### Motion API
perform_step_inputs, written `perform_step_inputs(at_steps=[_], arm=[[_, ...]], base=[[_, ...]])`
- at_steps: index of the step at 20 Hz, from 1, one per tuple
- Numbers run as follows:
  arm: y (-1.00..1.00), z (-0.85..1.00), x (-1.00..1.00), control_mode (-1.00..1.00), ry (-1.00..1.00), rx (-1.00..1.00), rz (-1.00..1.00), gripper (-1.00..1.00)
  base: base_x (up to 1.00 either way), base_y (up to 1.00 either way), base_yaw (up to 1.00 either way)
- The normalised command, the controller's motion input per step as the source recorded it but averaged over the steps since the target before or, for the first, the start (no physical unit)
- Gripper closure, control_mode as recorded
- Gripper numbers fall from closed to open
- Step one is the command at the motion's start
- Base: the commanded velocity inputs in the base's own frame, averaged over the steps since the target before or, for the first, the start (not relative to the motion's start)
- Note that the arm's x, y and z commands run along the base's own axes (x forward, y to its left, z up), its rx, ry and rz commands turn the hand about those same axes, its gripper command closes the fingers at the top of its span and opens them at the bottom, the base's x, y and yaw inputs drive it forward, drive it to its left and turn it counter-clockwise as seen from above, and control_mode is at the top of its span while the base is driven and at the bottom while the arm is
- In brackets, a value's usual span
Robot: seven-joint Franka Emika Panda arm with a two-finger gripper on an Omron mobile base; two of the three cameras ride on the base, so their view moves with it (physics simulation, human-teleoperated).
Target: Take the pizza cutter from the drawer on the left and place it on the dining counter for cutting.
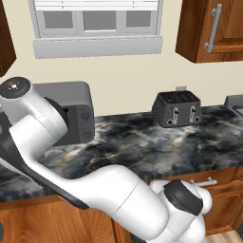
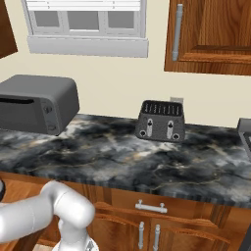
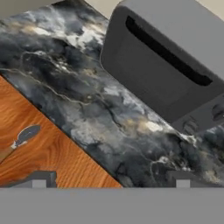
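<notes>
The gripper (image 3: 110,179) shows in the hand view as two small dark fingertips (image 3: 41,178) rising at the bottom, standing wide apart with nothing between them. Below them runs a marbled black-grey counter (image 3: 87,100), crossing the picture on a slant, with a grey microwave (image 3: 170,74) sitting on it toward the upper right, its dark door facing the camera. To the lower left lies open reddish wood, which looks like the inside of the drawer (image 3: 57,157), though the view is too tight to be sure. On that wood rests the pizza cutter (image 3: 21,139): its grey wheel points up and to the right, its brown handle runs down and to the left toward the picture's edge, so its long axis slants.

In the left base view the white arm (image 1: 104,194) folds across the foreground. Behind it are the same counter, the microwave partly hidden by the arm, and a dark toaster (image 1: 177,109) against the wall. A wall cabinet (image 1: 213,28) hangs above.

The right base view shows the microwave and toaster unobstructed, plus cupboard doors (image 2: 147,230) under the counter. No writing can be read anywhere.
</notes>
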Motion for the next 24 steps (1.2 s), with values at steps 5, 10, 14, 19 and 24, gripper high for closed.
perform_step_inputs(at_steps=[5, 10, 14, 19, 24], arm=[[-0.02, -0.65, -0.16, -1.00, 0.17, 0.00, -0.09, -1.00], [0.00, -0.30, -0.51, -1.00, 0.15, 0.00, -0.13, -1.00], [0.01, -0.42, -0.22, -1.00, 0.13, 0.00, -0.17, -1.00], [0.08, -0.40, 0.00, -1.00, 0.29, 0.00, -0.27, -1.00], [0.11, -0.52, -0.10, -1.00, 0.27, 0.00, -0.26, -1.00]], base=[[0.00, 0.00, 0.00], [0.00, 0.00, 0.00], [0.00, 0.00, 0.00], [0.00, 0.00, 0.00], [0.00, 0.00, 0.00]])
